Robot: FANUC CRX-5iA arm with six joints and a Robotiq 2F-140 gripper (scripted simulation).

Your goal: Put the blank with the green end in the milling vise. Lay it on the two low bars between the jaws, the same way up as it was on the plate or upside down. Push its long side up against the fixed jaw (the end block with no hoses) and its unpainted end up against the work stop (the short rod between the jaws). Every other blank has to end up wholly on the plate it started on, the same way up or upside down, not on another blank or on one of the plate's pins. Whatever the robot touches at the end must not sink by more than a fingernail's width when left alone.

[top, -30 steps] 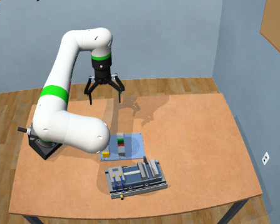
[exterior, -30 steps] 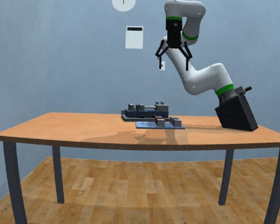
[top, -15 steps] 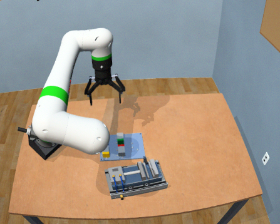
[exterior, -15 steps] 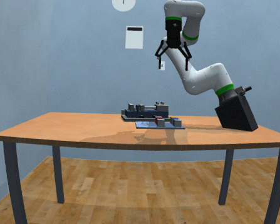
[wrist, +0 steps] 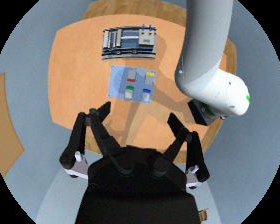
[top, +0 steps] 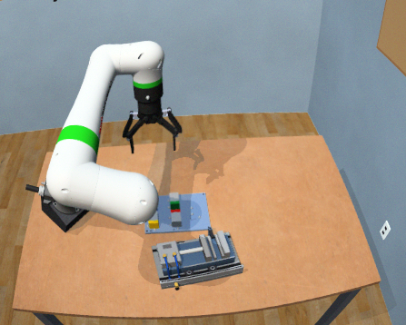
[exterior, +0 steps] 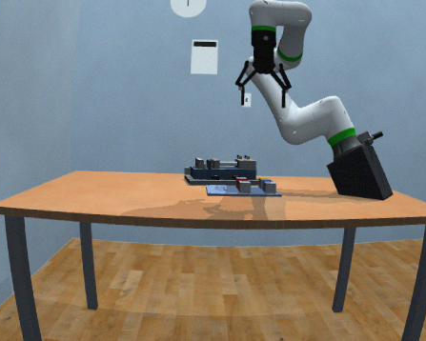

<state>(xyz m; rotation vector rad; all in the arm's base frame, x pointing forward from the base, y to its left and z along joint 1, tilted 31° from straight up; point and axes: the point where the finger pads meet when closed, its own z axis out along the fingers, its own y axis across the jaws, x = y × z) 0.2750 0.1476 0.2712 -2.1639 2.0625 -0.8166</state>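
The blank with the green end [top: 174, 205] [wrist: 129, 89] lies on the blue plate [top: 200, 223] [exterior: 215, 191] [wrist: 115, 73], its green end toward the red-ended blank [top: 176, 221] [wrist: 131, 74]. A yellow-ended blank [top: 153, 224] [wrist: 150, 75] and a blue-ended blank [wrist: 146, 97] are also on the plate; the arm hides the blue-ended one in the top view. The milling vise [top: 200, 270] [exterior: 224, 172] [wrist: 123, 50] has its fixed jaw [top: 222, 243] at the end away from the hoses. No blank shows between its jaws. My gripper [top: 153, 151] [exterior: 263, 105] [wrist: 140, 112] is open and empty, high above the table.
The vise stands beside the plate with a narrow gap. Small pins [top: 192, 212] stand on the plate beside the blanks. The hose-side block [top: 169, 249] carries two blue hoses. The arm's base [top: 64, 213] [exterior: 362, 171] stands at one side of the table [top: 282, 204].
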